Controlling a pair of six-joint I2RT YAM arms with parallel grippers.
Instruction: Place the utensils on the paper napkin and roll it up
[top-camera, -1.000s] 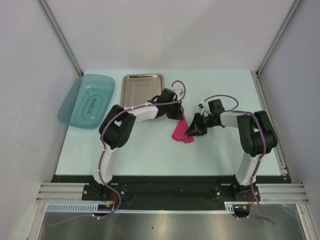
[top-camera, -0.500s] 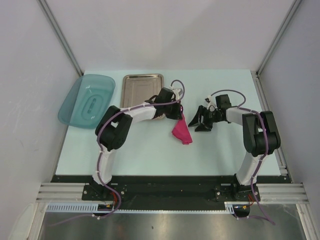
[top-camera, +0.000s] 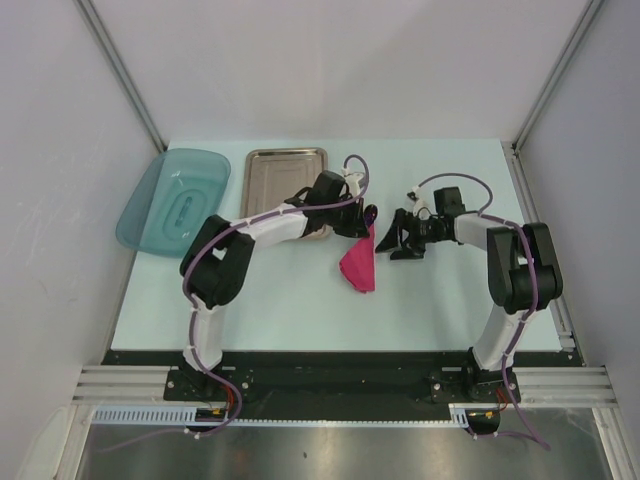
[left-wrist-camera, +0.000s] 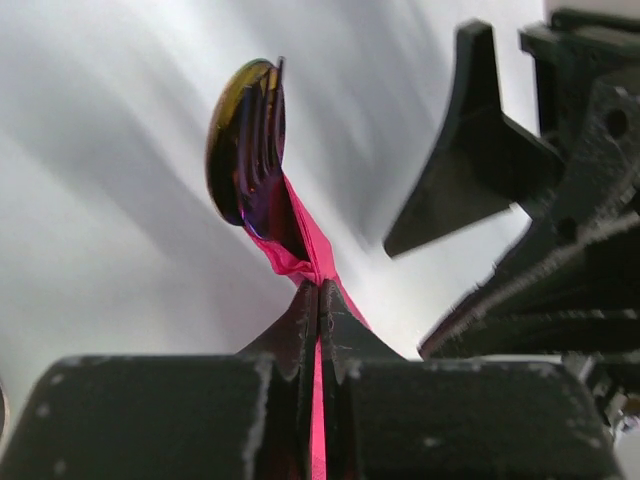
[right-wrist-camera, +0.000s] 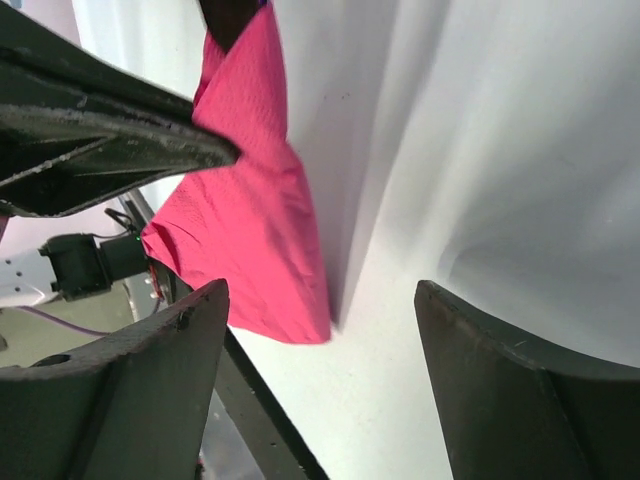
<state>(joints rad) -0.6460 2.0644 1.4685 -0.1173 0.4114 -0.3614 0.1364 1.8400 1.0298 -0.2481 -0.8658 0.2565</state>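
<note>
I'm pinching the magenta paper napkin (top-camera: 358, 265) near its top with my left gripper (left-wrist-camera: 318, 300), fingers pressed tight together on the paper. The napkin is hanging down in a bunched twist over the pale table (top-camera: 300, 310), and I can't tell whether its lower corner is touching. Past the pinch, the purple fork (left-wrist-camera: 262, 150) is showing its tines, with a rounded spoon bowl (left-wrist-camera: 222, 140) tucked right behind them. Both handles are disappearing into the paper, and the bowl's colour is hard to read in shadow. My right gripper (top-camera: 398, 238) is hovering just beside the napkin, jaws spread wide, holding nothing. The steel tray (top-camera: 285, 165) and teal dish (top-camera: 175, 200) are sitting far left.
</note>
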